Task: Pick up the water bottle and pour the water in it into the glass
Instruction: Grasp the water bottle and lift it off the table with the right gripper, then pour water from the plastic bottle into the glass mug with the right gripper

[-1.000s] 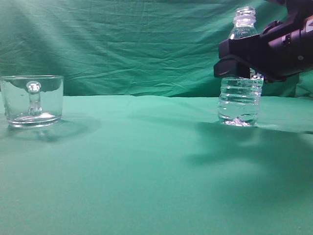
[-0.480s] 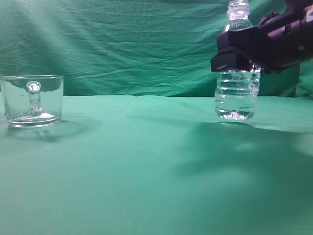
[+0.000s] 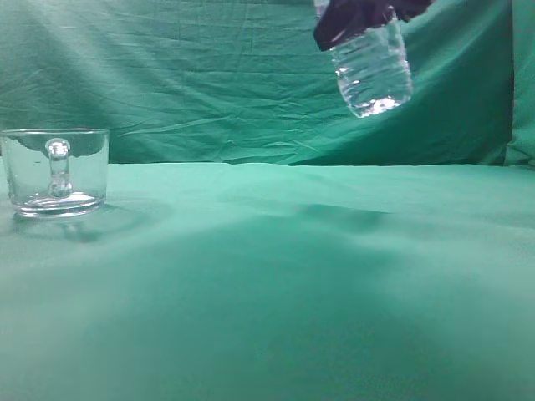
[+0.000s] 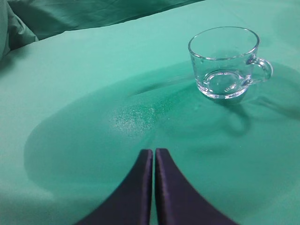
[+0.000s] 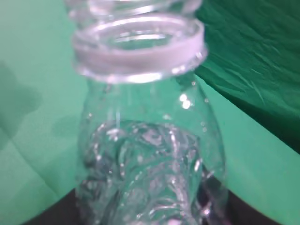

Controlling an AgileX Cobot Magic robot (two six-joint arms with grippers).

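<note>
Clear thin plastic is what the right gripper (image 3: 359, 21) is clamped on: the water bottle (image 3: 372, 71) hangs high above the green cloth (image 3: 267, 284), at the top right of the exterior view, tilted a little, with only its ribbed lower body showing below the dark fingers. The right wrist view looks down past the pale neck ring, which has no cap on it, into a body full of glints. The water (image 3: 376, 102) shows as a bright patch near the base; how full the bottle is I cannot tell.

Such a bottle is likely light and soft-walled. Squeezed hard it would buckle and could push water out of the open neck, so a moderate hold on the upper body, where the gripper sits now, seems right. The ribs should help against slipping.

The glass (image 3: 57, 171) stands upright and empty at the far left, well apart from the bottle, its loop handle facing the exterior camera. It looks thick-based and stiff, steady enough to take a pour, though breakable if the bottle knocks it.

The left gripper (image 4: 153, 161) is pressed closed on nothing, hovering over the cloth near the glass.

The carry across is the step in hand; pouring has not begun.
</note>
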